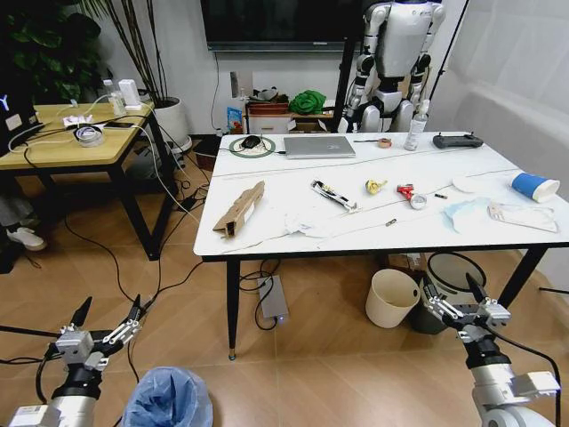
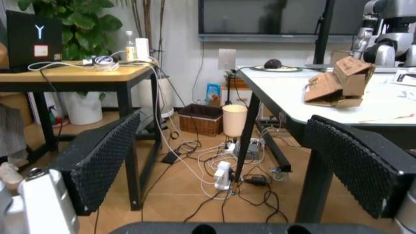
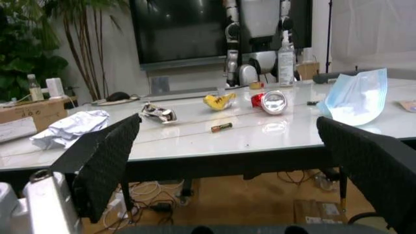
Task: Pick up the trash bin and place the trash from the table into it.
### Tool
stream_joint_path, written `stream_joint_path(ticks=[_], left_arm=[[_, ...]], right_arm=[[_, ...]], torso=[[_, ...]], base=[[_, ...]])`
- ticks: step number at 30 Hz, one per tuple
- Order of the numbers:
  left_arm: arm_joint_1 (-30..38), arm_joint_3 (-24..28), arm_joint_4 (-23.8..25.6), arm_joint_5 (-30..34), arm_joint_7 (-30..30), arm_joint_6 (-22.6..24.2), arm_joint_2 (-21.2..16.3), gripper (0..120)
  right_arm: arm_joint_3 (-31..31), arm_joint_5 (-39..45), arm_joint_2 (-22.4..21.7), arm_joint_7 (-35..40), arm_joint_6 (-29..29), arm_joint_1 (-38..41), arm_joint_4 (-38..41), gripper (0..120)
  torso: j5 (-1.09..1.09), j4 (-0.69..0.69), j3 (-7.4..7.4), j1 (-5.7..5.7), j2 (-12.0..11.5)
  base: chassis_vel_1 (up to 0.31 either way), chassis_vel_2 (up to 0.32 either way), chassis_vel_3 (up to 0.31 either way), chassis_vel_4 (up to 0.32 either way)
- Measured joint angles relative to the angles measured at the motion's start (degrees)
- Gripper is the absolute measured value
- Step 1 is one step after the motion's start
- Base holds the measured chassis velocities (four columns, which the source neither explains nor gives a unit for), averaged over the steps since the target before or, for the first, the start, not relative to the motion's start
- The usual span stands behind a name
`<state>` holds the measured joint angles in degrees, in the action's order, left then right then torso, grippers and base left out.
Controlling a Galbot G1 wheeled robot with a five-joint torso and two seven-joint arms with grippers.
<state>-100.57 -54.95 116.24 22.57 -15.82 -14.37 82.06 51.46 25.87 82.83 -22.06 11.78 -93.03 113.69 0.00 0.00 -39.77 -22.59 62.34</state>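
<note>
Hovering at about tabletop height in front of the worktop (image 1: 373,233), both grippers had their fingers spread wide and gripped nothing. The left gripper (image 1: 108,326) sat at about 8 o'clock in the head view, the right gripper (image 1: 455,301) at about 4 o'clock. The trash bin (image 1: 167,398) with its crinkled blue bag stood on the floor at 7 o'clock, just beside the left arm. On the worktop lay the trash: a torn cardboard box (image 1: 239,210) at the left, crumpled white paper (image 1: 300,224) near the front edge, a red can (image 1: 410,195), a light-blue mask (image 1: 466,213) and a blue paper cup (image 1: 534,186) at the right. A cream bin (image 1: 392,298) stood under the worktop.
</note>
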Motion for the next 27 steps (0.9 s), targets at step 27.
stream_joint_path(ticks=[27], left_arm=[[0.27,0.29,-0.19,-0.28,0.0,0.76,0.13,100]], right_arm=[[0.14,-0.1,-0.08,-0.08,0.21,0.02,0.01,100]], torso=[[0.0,0.0,4.41,3.49,-7.9]], base=[[0.0,0.0,0.0,0.0]])
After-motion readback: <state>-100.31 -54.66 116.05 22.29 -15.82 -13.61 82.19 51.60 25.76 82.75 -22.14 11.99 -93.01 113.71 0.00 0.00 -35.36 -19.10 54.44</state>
